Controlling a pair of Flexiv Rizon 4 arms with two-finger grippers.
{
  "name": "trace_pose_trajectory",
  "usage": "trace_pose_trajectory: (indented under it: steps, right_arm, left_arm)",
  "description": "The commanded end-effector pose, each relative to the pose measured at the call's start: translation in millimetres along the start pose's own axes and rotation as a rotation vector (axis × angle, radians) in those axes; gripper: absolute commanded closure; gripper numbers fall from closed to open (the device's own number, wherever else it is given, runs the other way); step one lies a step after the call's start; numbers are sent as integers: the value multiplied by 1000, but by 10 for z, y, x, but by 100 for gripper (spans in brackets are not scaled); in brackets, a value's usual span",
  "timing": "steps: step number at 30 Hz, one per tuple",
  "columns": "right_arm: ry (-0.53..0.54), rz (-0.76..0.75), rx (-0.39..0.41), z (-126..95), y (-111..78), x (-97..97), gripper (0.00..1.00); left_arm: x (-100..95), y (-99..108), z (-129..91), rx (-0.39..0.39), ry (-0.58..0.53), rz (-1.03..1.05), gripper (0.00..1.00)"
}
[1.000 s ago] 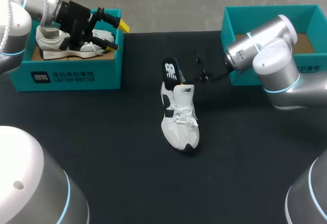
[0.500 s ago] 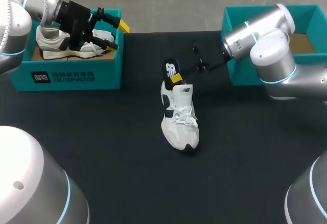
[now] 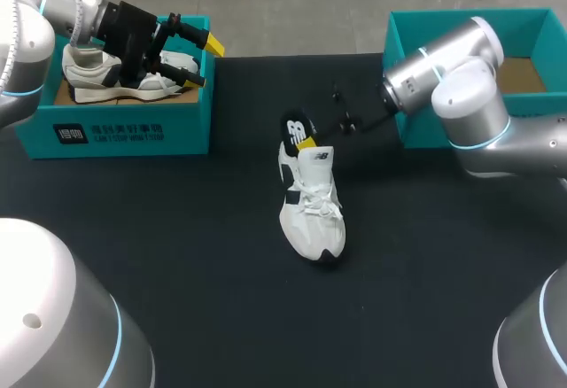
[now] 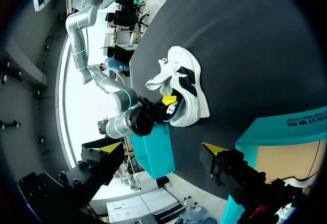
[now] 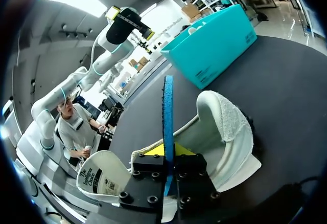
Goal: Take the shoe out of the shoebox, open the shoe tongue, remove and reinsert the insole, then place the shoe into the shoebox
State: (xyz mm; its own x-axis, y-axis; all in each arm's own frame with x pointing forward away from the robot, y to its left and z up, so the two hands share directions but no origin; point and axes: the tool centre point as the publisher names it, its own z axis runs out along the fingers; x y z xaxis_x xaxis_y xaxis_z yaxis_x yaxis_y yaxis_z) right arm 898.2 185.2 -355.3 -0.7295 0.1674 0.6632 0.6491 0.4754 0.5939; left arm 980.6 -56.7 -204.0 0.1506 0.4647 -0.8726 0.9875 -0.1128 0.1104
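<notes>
A white shoe [image 3: 311, 204] with black trim lies in the middle of the black table, toe toward me. A black insole [image 3: 298, 126] stands up out of its heel. My right gripper [image 3: 306, 143] is shut on that insole. In the right wrist view the insole [image 5: 167, 112] shows edge-on between the fingers [image 5: 153, 150], above the shoe's heel opening [image 5: 225, 127]. My left gripper [image 3: 193, 58] hangs open over the left shoebox [image 3: 133, 128], holding nothing. Seen from the left wrist, the shoe [image 4: 185, 92] lies far ahead of the left gripper [image 4: 162, 147].
A second white shoe [image 3: 97, 73] sits inside the left shoebox. Another teal shoebox [image 3: 416, 25] stands at the back right, behind my right arm [image 3: 447, 78]. Black table surface surrounds the shoe on all sides.
My right gripper has moved left from beside the shoe to the upright insole and has shut on it. The left arm has not moved.
</notes>
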Motion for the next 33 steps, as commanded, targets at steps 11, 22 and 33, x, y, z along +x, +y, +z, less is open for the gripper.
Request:
trace_pose_trajectory:
  steps: [11, 22, 33]
  right_arm:
    - [-13, -12, 8, -8, 66, 62, 41]
    - [-2, -46, 11, 15, 233, -8, 100]
    - [41, -10, 42, 129, 102, 33, 100]
  left_arm:
    - [-2, -2, -5, 1, 3, 1, 0]
    - [-2, -2, -5, 1, 3, 1, 0]
    - [-2, -2, -5, 1, 3, 1, 0]
